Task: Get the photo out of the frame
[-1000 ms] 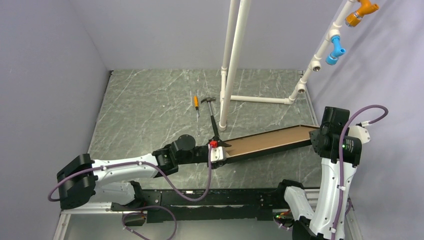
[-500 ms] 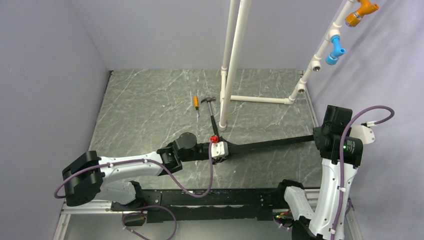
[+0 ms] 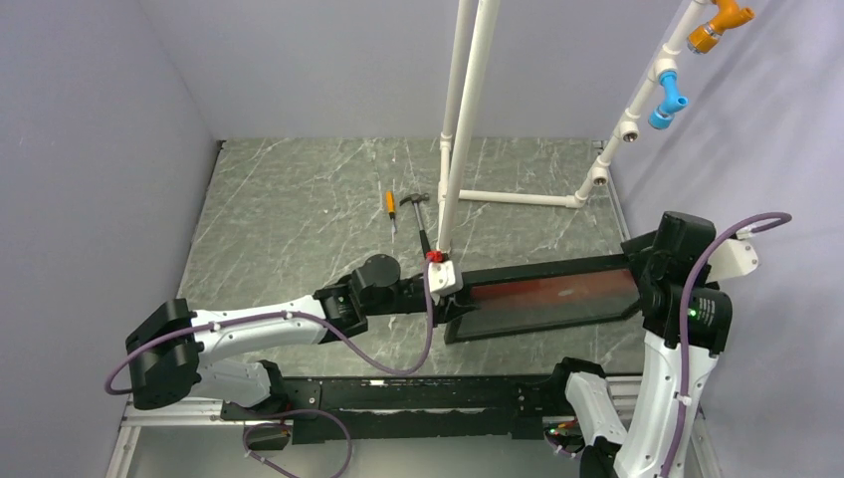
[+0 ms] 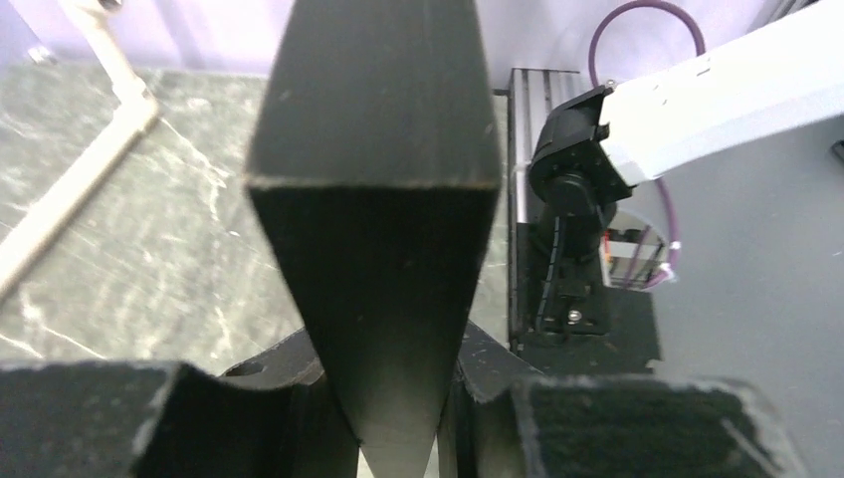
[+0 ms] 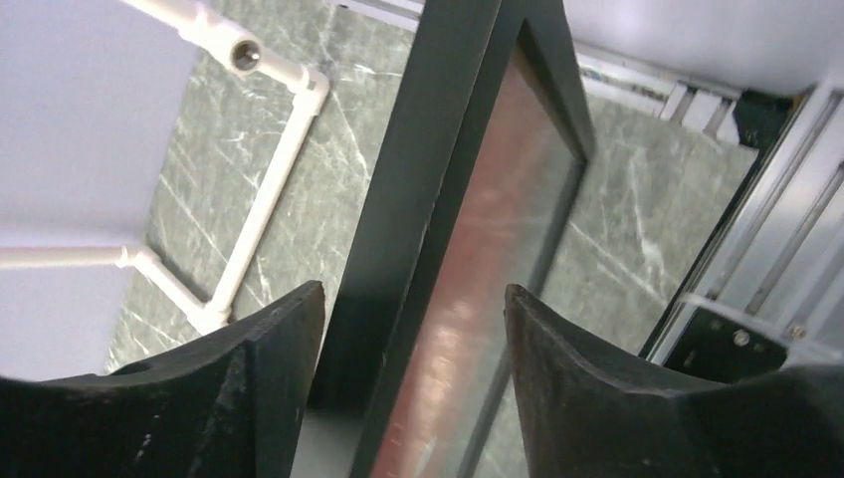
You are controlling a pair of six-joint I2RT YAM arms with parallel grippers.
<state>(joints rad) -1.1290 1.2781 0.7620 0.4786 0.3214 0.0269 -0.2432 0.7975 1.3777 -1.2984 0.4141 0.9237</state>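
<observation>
Left end effector [image 3: 444, 281] was clenched on the left short end of the thin black rectangular picture frame [image 4: 378, 249]. In the wrist view the rail ran straight down between my fingers. It sat close to the foot of the white plastic pipe stand [image 3: 468, 119]. The black-handled hammer [image 3: 424, 227] and orange-handled screwdriver [image 3: 390, 204] lay just behind, untouched.

The frame spanned the near middle of the grey-green marbled tabletop [image 3: 299, 199] between both arms. The red-orange sunset print [image 3: 557, 294] was still seated in it, face toward the overhead camera. I couldn't tell whether the frame lay flat or tilted on its near long edge.

Right end effector [image 5: 413, 295] was released. Its jaws straddled the right short end without gripping.

Handling, my read:
- The frame is light and stiff but long, so it levers hard on a one-end grip.
- The front looks glossy, so probably slick and breakable. I'd hold it by the black rails only, never across the face.
- The print should come out from the back, and that side was hidden.

Changes from one second earlier:
- The brown backing board faced up then. The frame went edge-on at the half second, then rolled over to show the picture.
- The right end effector went from clenched to released.
- The left one tightened and shifted toward the pipe stand.
</observation>
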